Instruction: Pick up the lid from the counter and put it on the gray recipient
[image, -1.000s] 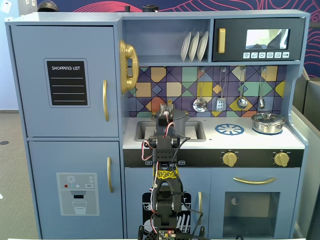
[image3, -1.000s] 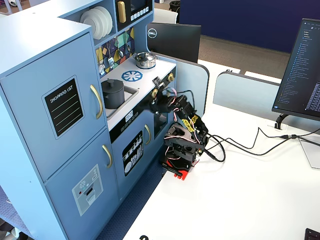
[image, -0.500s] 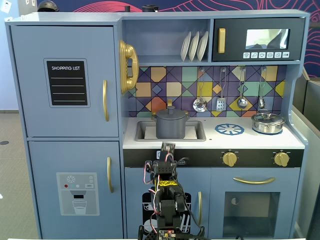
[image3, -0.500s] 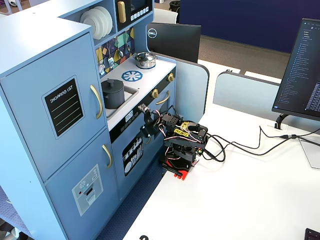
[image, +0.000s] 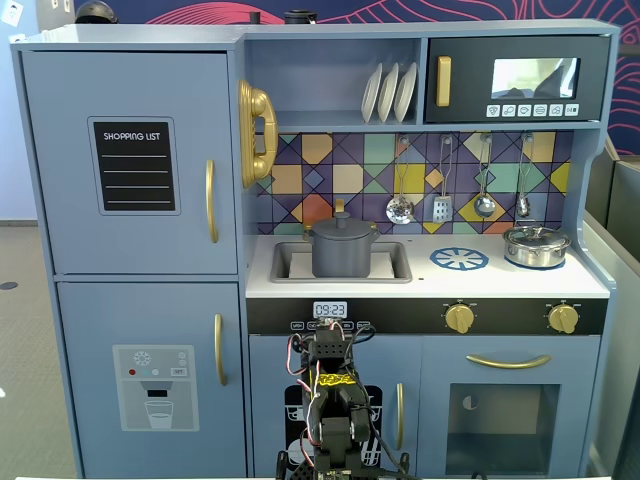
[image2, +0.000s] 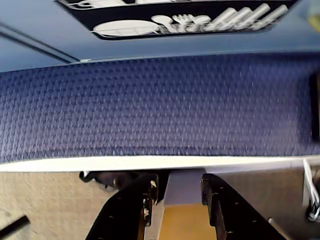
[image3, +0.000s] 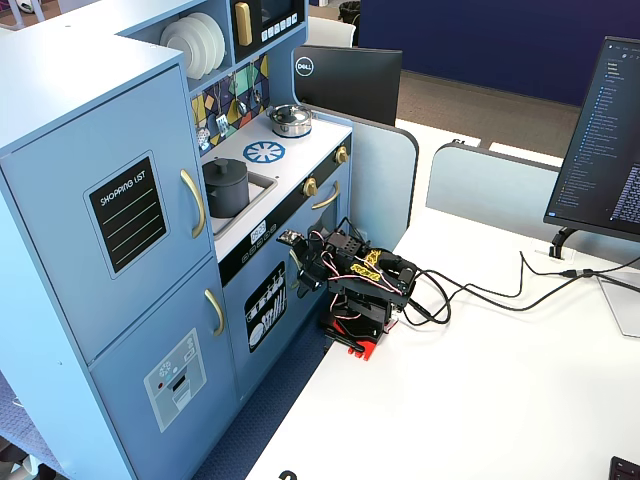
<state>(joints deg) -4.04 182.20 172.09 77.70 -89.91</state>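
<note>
Currently the gray recipient (image: 342, 250) sits in the toy kitchen's sink (image: 393, 262), with the lid (image: 341, 223) already seated on top of it, knob up. A shiny silver pot (image: 536, 246) stands well apart at the counter's right in that fixed view, lidded. Readable text: "SHOPPING LIST" on the chalkboard (image: 133, 166), "DELL" on a monitor back (image3: 305, 67), "09:23" on the clock (image: 330, 310). End effector (image2: 177, 192) in wrist view: fingers parted a little, gripping nothing, arm folded on the tabletop (image3: 480, 400).
</note>
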